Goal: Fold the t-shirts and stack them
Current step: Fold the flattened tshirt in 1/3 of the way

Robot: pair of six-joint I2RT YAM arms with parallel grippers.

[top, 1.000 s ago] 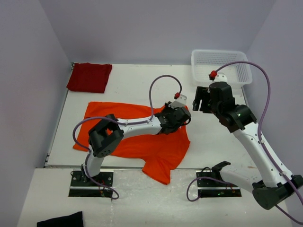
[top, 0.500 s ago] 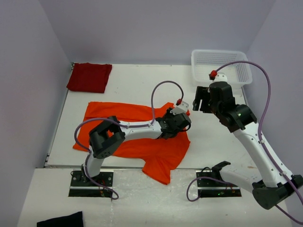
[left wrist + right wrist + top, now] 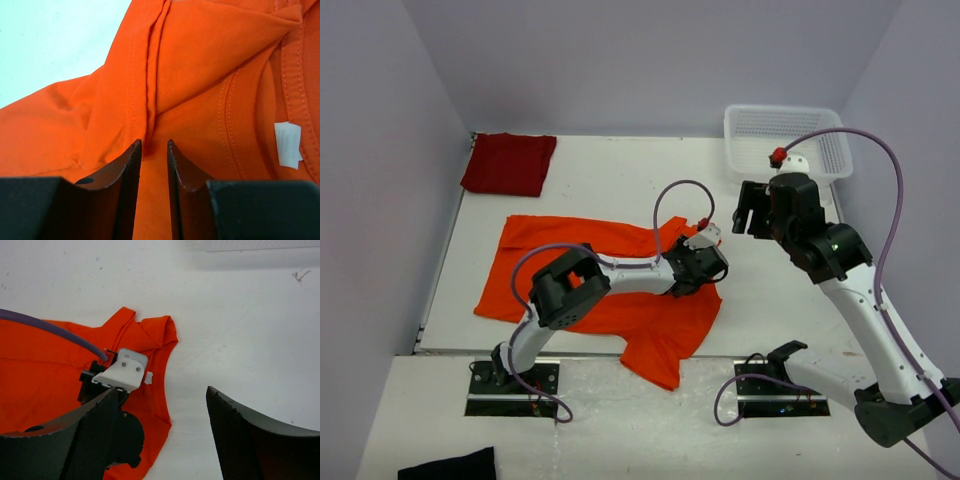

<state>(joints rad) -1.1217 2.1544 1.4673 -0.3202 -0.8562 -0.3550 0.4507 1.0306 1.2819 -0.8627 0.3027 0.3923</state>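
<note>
While the folded dark crimson cotton t-shirt (image 3: 508,163) lay in the far left corner of the white table (image 3: 610,170), the bright orange cotton t-shirt (image 3: 660,330) sprawled unfolded toward the near edge. Over its collar, beside the white label (image 3: 287,144), the left pincer (image 3: 154,144) stood narrowly parted, a fabric ridge running up to its gap. Just right of that shirt, the right pincer (image 3: 162,435) hung spread wide above the table.

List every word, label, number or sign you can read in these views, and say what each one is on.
No text can be read anywhere in these views.
White tag inside the collar of the orange t-shirt: any print on it is too faint and blurred to read.
Crimson t-shirt and white basket: no lettering shows.
</note>
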